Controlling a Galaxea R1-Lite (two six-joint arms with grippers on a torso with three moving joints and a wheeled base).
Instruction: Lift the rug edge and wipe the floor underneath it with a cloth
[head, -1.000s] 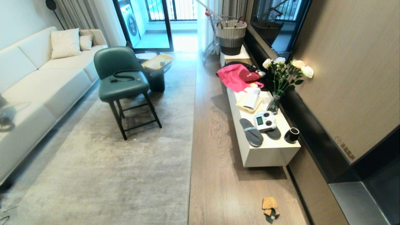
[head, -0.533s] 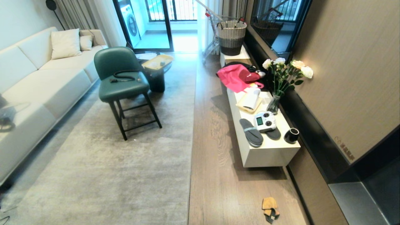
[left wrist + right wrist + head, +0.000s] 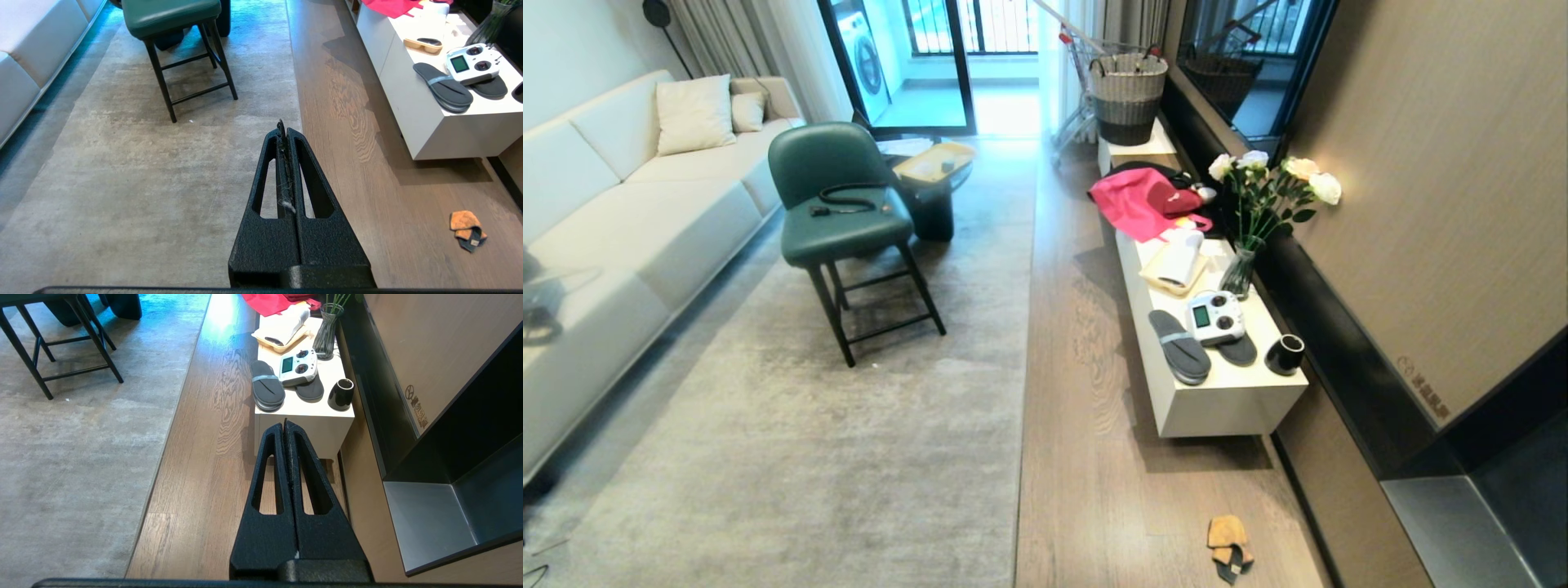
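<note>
Head view shows you the cloth (image 3: 1230, 545) lying on the floor (image 3: 1094, 457) right of the rug edge (image 3: 1023, 408), nearer your right gripper (image 3: 285, 424); both grippers closed, empty.

The rug edge (image 3: 1023, 392) is laid flat and straight along the brown plank floor (image 3: 1094, 457). The crumpled orange-tan cloth (image 3: 1229, 547) is seen on the floor, well apart from it.
</note>
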